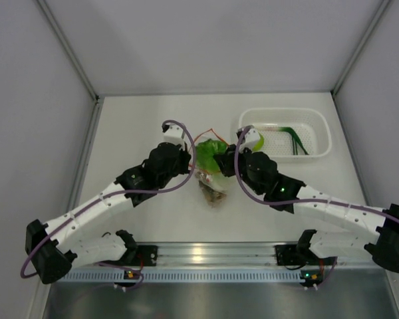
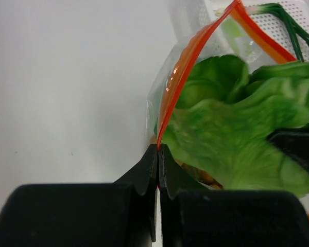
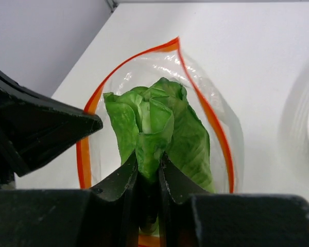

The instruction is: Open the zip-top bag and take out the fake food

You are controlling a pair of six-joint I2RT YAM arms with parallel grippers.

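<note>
Clear zip-top bag (image 3: 222, 123) gapes open, orange-red strip (image 3: 82, 154) ringing leafy green lettuce (image 3: 157, 126).

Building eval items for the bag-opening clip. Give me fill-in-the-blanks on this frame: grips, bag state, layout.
1. The left gripper has its jaws shut on the zip-top bag's orange-red ____.
2. The right gripper has its jaws shut on the ____.
3. The bag's mouth is ____.
4. The white basket stands on the robot's ____ side.
Missing words: zip strip; lettuce; open; right.
</note>
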